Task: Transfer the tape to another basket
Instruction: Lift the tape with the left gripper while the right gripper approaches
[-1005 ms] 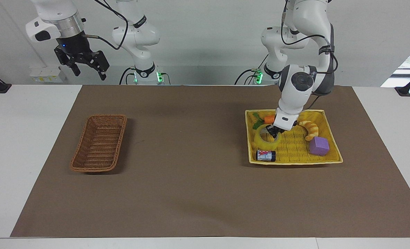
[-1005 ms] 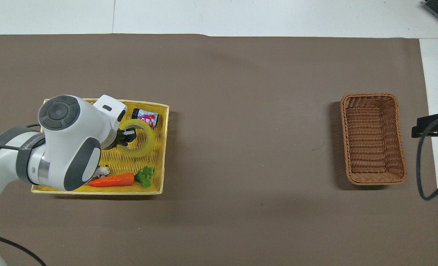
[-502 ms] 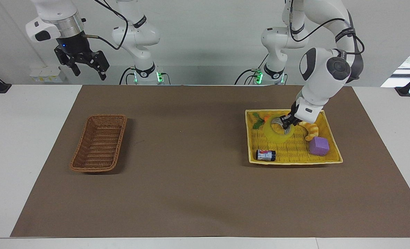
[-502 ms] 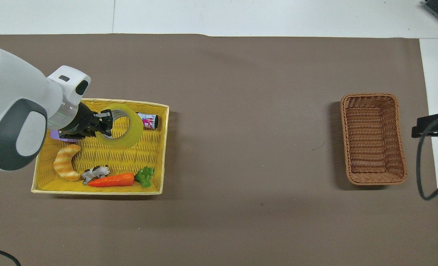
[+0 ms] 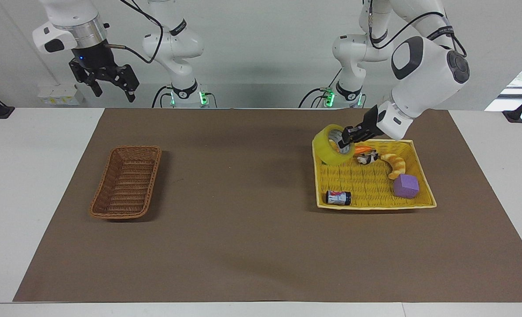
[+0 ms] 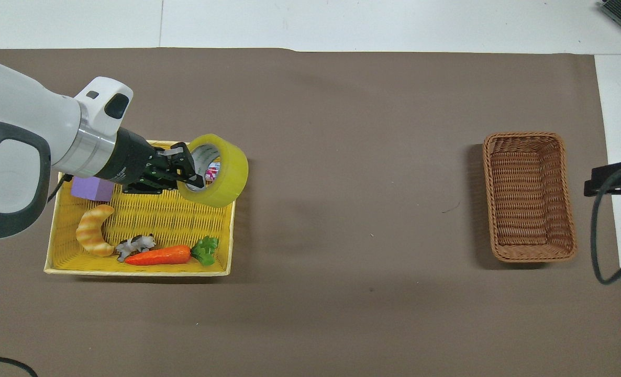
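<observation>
My left gripper [image 5: 347, 140] [image 6: 190, 173] is shut on the rim of the tape [image 5: 329, 152] [image 6: 232, 173], a wide yellow translucent roll with a grey-white core. It holds the roll tilted in the air over the edge of the yellow square basket [image 5: 366, 185] [image 6: 158, 220] that faces the right arm's end. The narrow brown wicker basket [image 5: 104, 176] [image 6: 564, 199] lies empty toward the right arm's end of the table. My right gripper [image 5: 111, 90] waits open, high above the table's edge by the brown basket; only its edge shows in the overhead view [image 6: 614, 178].
In the yellow basket lie a dark can [image 5: 338, 197], a purple cube [image 5: 406, 186] [image 6: 93, 188], a croissant [image 5: 395, 164] [image 6: 93, 230], a carrot [image 6: 158, 255] and a small cow figure [image 6: 136, 244]. A brown mat [image 5: 243, 220] covers the table between the baskets.
My left gripper has lifted the tape out of the yellow basket and carried it up and toward the right arm's end, tilting the roll. The right arm has not moved.
</observation>
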